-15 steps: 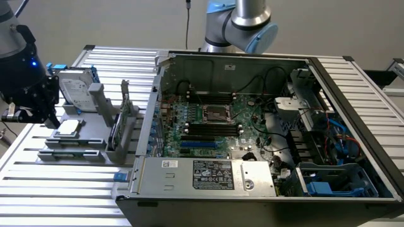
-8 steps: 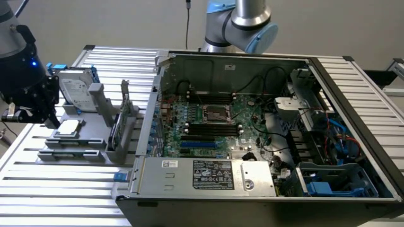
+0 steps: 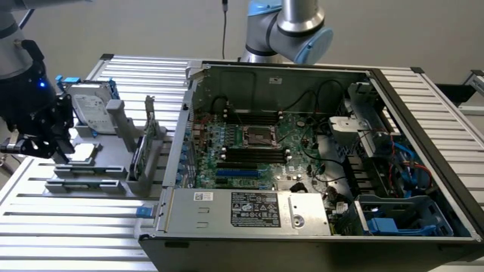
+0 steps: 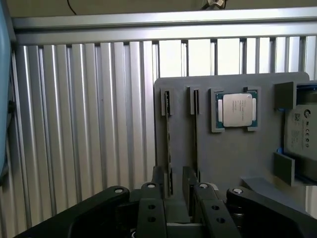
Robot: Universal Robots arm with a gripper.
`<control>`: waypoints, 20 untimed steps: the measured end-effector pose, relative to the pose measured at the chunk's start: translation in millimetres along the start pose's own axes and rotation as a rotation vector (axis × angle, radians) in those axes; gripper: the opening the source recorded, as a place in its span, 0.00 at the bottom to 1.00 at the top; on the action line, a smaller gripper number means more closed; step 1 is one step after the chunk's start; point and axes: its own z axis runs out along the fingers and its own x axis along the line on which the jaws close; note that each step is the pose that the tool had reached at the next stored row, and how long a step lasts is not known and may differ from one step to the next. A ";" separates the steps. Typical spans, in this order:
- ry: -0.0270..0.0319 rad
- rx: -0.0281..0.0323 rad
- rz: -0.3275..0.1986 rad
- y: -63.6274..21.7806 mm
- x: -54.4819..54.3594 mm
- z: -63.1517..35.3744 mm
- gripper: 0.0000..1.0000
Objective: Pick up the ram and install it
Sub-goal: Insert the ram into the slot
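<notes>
Dark ram (image 4: 169, 144) stands edgewise, running toward fingers (image 4: 189, 181).

Reads as a robotics lab or test cell for computer assembly rather than a home or office. Rests on a counter (image 3: 68, 226) of ribbed aluminium profiles, bare and industrial. Carries an opened desktop computer case (image 3: 264, 79) with motherboard (image 3: 257, 141), power supply (image 3: 242, 211) and cabling laid bare. Toward the exterior view's left, holds a grey fixture (image 3: 87, 184) whose slots and pockets present loose parts one by one, among them a hard drive (image 3: 90, 110) and a processor chip (image 4: 237, 110). Adds an industrial robot arm (image 3: 298, 25) with blue joint caps behind the case, a black tool (image 4: 174, 174) above the fixture, and a plain grey wall (image 3: 151, 28) at the back.
</notes>
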 end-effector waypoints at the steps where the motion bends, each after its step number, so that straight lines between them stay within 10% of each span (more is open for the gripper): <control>1: 0.0000 0.0000 0.000 0.0 1.1 1.8 0.31; 20: 0.0008 0.0016 -0.059 0.9 5.8 36.5 0.31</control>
